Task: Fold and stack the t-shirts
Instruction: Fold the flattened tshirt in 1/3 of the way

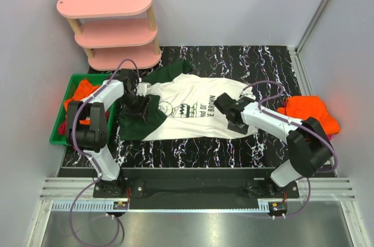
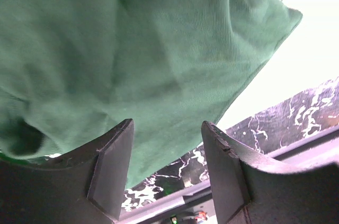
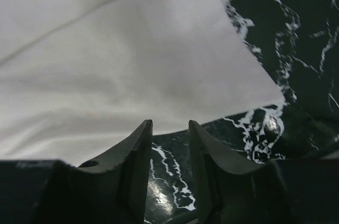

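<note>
A white t-shirt [image 1: 193,110] with dark green sleeves and black print lies spread on the black marble table [image 1: 234,60]. My left gripper [image 1: 140,105] is open over the near green sleeve [image 1: 137,125]. In the left wrist view that sleeve [image 2: 132,49] fills the frame just beyond the open gripper [image 2: 167,128]. My right gripper [image 1: 228,108] is open over the shirt's right part. In the right wrist view the white cloth [image 3: 116,60] ends at its edge just ahead of the empty gripper [image 3: 169,124]. An orange t-shirt [image 1: 310,112] lies bunched at the table's right edge.
A green bin [image 1: 65,112] with orange cloth [image 1: 85,90] stands at the left edge beside my left arm. A pink three-tier shelf [image 1: 111,25] stands at the back left. Grey walls close in on both sides.
</note>
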Available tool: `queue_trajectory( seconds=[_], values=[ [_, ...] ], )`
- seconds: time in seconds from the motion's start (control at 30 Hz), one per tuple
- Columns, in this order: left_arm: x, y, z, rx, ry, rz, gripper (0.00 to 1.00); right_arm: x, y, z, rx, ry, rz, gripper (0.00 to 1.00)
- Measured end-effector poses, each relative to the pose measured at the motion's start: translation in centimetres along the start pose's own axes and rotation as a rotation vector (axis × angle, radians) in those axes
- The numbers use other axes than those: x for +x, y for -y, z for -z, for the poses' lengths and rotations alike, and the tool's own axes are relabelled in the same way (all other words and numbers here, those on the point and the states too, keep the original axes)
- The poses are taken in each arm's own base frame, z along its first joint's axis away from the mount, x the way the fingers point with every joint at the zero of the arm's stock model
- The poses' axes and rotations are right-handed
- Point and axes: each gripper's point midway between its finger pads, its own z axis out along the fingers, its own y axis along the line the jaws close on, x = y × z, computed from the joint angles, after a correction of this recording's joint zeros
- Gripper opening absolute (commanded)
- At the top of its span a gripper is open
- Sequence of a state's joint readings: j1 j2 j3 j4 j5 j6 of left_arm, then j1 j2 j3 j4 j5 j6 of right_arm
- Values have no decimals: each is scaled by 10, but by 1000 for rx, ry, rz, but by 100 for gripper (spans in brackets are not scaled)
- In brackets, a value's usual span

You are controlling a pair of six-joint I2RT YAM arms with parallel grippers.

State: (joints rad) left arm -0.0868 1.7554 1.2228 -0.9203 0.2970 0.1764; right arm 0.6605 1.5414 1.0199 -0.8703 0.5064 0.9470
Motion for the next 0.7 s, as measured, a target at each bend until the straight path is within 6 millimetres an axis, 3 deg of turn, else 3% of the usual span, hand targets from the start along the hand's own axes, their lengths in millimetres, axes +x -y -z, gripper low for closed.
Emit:
queue_trajectory(
  seconds=[0.17, 0.27, 0.5, 0.7],
  values=[
    [6, 2, -3, 7, -21, -7, 58, 26, 38, -2, 132, -62, -28, 41],
    [6, 5, -4, 8, -24, -16, 58, 30, 52, 3, 166, -68, -57, 41],
    [12, 13, -21, 21, -83, -39, 58, 31, 70, 5, 226, -44, -94, 42],
    [16, 15, -29, 24, -117, -46, 58, 26, 70, -13, 316, -44, -74, 43]
  ],
)
